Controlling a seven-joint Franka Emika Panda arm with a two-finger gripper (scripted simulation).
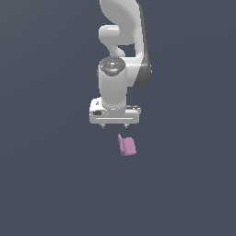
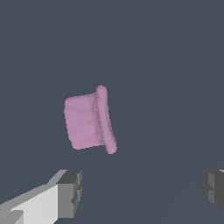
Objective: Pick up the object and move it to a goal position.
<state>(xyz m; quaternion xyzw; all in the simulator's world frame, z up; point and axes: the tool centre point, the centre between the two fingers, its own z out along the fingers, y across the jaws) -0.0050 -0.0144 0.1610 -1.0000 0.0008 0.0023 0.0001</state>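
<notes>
The object is a small pink-lilac blocky piece with a thin raised flap along one side. It lies on the dark grey floor just below the gripper in the exterior view. In the wrist view the object fills the middle, flap facing the wider gap side. My white gripper hangs above and slightly behind it, apart from it. Its two grey fingertips stand wide apart with nothing between them; the gripper is open and empty.
The white arm rises behind the gripper toward the top of the exterior view. The dark grey floor spreads flat all around, with no other object or marker in sight.
</notes>
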